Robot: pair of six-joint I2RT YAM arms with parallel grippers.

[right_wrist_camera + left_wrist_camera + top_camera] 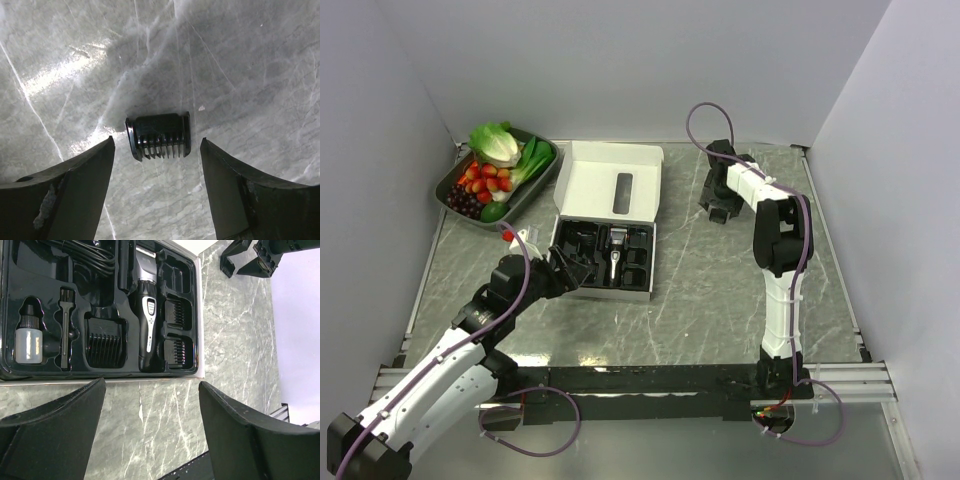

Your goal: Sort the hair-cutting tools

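**Overhead view.** A white box [590,180] lies open mid-table [720,300]. Its black insert [567,236] holds the hair clipper [616,252]. The left gripper [563,270] sits just beside the insert's left edge. The right gripper [720,207] is well apart at the far right, pointed down at the table. A produce tray [453,183] occupies the far left corner.

**Left wrist view.** The left gripper [150,430] has its jaws spread wide and holds nothing; it is over bare table, short of the box rim. In the insert the hair clipper [147,315] lies in the central slot, with comb guards [105,342] in pockets on both sides. Also seated are a brush [65,335], a small bottle [27,342] and a coiled cord [85,257].

**Right wrist view.** The right gripper [156,162] also has its jaws spread. A loose comb guard [159,132] lies flat on the table between the fingers [75,195], touching neither.
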